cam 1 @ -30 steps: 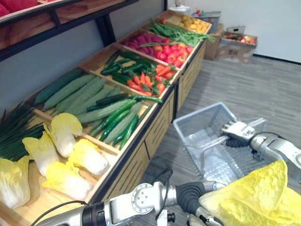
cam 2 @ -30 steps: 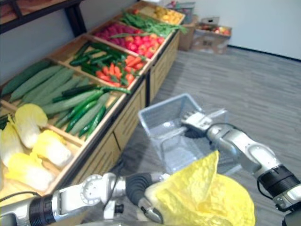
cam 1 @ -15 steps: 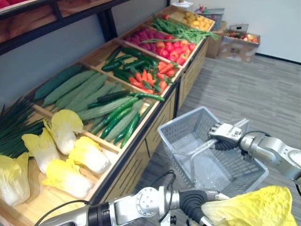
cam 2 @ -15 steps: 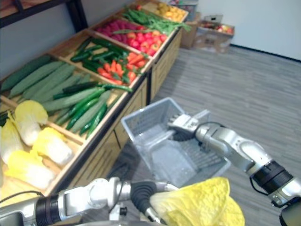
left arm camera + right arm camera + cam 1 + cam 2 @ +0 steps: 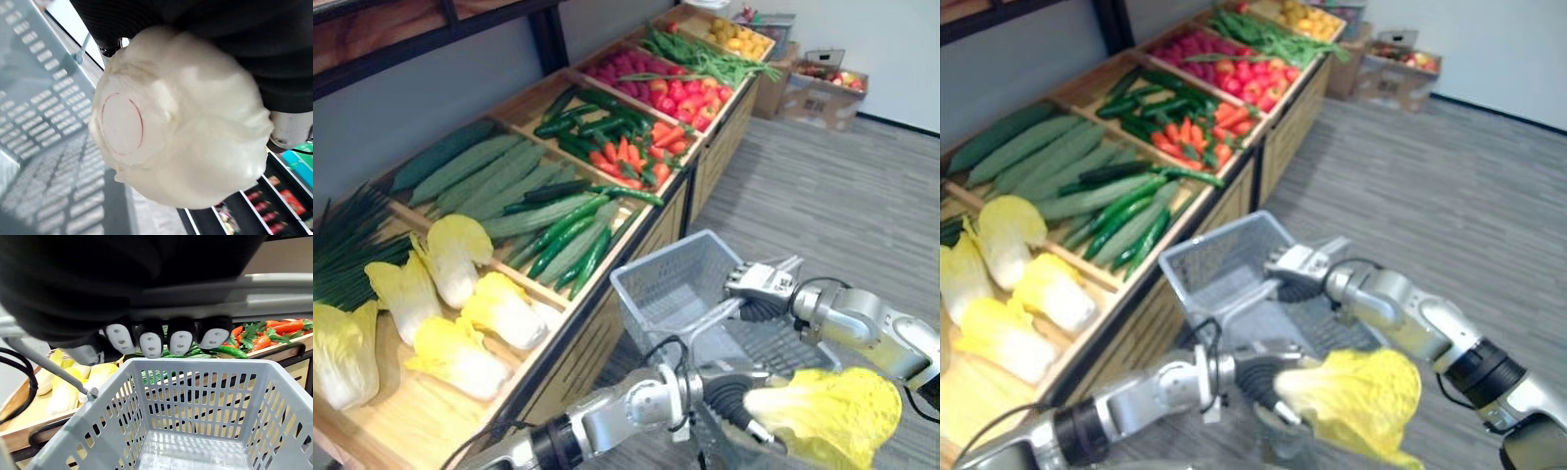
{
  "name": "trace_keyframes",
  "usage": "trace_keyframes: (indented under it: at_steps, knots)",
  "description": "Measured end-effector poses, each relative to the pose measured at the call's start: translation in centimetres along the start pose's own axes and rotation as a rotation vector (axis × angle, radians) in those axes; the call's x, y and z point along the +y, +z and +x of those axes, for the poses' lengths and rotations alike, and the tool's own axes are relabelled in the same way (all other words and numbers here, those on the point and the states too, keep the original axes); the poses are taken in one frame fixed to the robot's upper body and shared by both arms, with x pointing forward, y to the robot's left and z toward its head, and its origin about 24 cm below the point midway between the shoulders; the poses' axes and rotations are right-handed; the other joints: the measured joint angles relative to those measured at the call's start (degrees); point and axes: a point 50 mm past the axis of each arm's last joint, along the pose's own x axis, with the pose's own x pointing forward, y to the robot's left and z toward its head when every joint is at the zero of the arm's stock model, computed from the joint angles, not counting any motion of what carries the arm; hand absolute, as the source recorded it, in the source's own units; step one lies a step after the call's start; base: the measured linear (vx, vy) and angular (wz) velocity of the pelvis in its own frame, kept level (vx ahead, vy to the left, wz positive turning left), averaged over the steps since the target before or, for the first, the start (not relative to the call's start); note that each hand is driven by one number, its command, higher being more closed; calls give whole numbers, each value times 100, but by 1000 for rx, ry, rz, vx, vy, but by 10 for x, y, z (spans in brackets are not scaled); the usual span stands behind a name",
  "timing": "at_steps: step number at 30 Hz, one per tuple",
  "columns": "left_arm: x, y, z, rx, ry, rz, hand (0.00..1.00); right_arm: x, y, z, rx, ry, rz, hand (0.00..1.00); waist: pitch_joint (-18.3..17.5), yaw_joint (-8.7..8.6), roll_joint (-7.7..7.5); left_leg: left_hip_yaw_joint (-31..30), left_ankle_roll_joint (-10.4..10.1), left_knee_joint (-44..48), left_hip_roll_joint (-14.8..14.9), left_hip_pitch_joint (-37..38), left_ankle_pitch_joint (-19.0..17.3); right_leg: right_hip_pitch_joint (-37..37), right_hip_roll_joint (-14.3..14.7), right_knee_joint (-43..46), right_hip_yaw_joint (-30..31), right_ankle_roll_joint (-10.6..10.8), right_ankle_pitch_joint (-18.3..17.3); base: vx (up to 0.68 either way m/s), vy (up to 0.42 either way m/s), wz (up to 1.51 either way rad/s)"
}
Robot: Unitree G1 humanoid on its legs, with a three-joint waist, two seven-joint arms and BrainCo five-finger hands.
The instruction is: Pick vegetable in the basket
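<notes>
A yellow napa cabbage (image 5: 827, 416) hangs in the air with my left hand (image 5: 728, 405) shut on its white stem end (image 5: 181, 122). It hovers over the near end of a grey plastic basket (image 5: 666, 269), leafy end pointing right. The basket stands beside the vegetable stand, and its inside (image 5: 195, 396) holds nothing that I can see. My right hand (image 5: 759, 284) is shut on the basket's metal handle (image 5: 274, 281) at the far side, its fingers (image 5: 151, 342) curled under the bar.
A long wooden stand (image 5: 607, 294) runs along the left with bins of napa cabbages (image 5: 450, 304), cucumbers (image 5: 509, 186), carrots (image 5: 636, 162), red peppers (image 5: 690, 93) and green beans (image 5: 705, 59). Cardboard boxes (image 5: 822, 88) sit at the far wall. Grey floor (image 5: 842, 196) lies open to the right.
The whole view has shifted. My left hand has carried the cabbage forward and down, from close under the camera to over the basket's near end. My right hand keeps its hold on the handle.
</notes>
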Motion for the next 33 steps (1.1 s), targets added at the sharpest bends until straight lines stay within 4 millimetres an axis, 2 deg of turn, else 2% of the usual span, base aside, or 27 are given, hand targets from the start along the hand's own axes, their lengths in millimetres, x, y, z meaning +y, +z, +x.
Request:
trace_keyframes:
  at_steps: [6, 10, 15, 20, 33]
  knots:
    - [2, -21, 18, 155, 91, 60, 100, -10, -8, -4, 52, -43, 5, 100, -1, 4, -33, -116, 31, -62, -47, -65, 33, -4, -51, -31, -50, 4, 3, -1, 3, 6]
    - [-4, -38, 18, 264, 74, 118, 100, -7, -16, -8, 97, -22, 23, 100, -2, -7, -92, -141, 47, -211, -148, -78, 110, -6, -110, -94, -47, 32, 26, -3, -1, 3]
    - [-10, -48, 18, 316, 45, 160, 100, -1, -21, -8, 119, -12, 49, 100, 0, -36, -158, -272, 62, -204, -153, -176, 113, 4, -156, -211, -70, 34, 73, -8, -6, 6]
    - [-19, -61, 19, 375, -8, 215, 100, 5, -21, -7, 122, 11, 68, 100, -1, -53, -162, -348, 99, -224, -210, -207, 108, 34, -218, -295, -66, 50, 108, -3, 3, 2]
    - [-13, -90, 19, 508, -48, 342, 100, 13, -24, -6, 134, 36, 89, 100, 35, -66, -225, -422, 216, -195, -349, -271, 62, 59, -366, -445, -8, 113, 208, -11, 1, 2]
